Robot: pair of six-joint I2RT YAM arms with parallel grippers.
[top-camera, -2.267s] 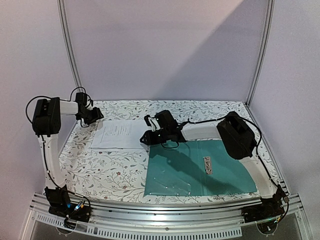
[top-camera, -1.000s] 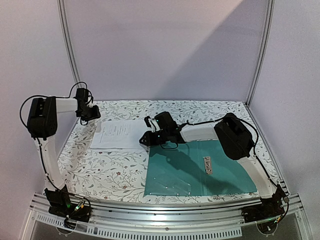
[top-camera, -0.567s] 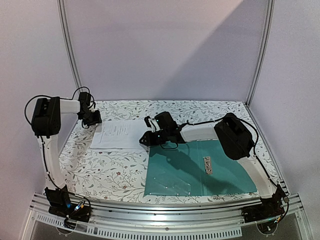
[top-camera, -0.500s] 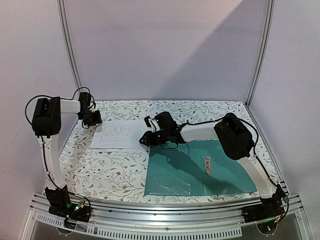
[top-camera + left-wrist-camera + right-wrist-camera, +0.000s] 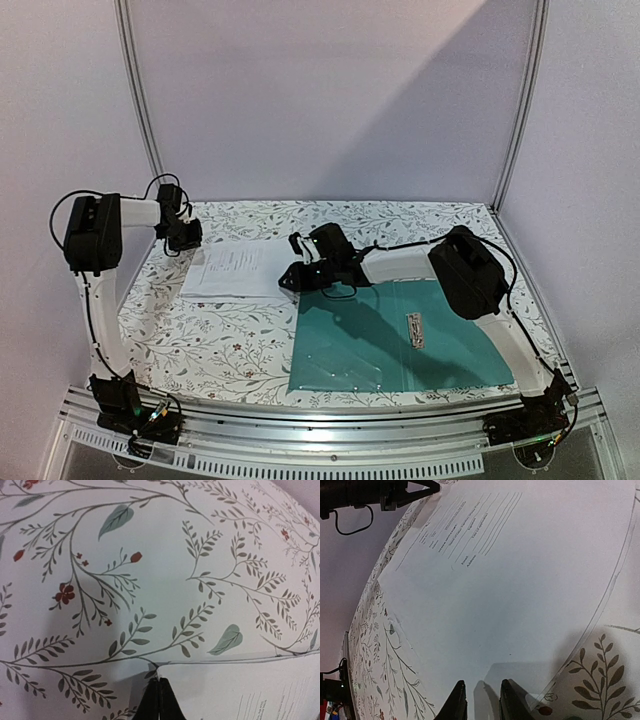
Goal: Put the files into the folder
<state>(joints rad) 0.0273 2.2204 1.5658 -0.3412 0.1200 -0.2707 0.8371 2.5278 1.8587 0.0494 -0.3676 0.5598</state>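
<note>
The files point(image 5: 235, 268), white sheets with lines of small print, lie flat on the floral cloth left of the teal-green folder point(image 5: 400, 340). The folder lies open with its silver clip point(image 5: 414, 330) showing. My left gripper point(image 5: 190, 243) is at the files' far-left corner. In the left wrist view its jaws point(image 5: 159, 680) are shut together, pinching the slightly lifted corner of the files point(image 5: 240, 690). My right gripper point(image 5: 288, 281) rests on the sheets near their right edge. Its fingers point(image 5: 481, 690) stand a little apart, tips down on the files point(image 5: 510, 580), nothing between them.
A floral tablecloth point(image 5: 220, 340) covers the table. Metal frame poles point(image 5: 140, 100) rise at the back corners before a plain wall. An aluminium rail point(image 5: 320, 440) carrying both arm bases runs along the near edge. The right arm's forearm reaches over the folder's far edge.
My left gripper has settled at the files' far-left corner and closed from half open to shut. The right arm, files and folder have not moved.
</note>
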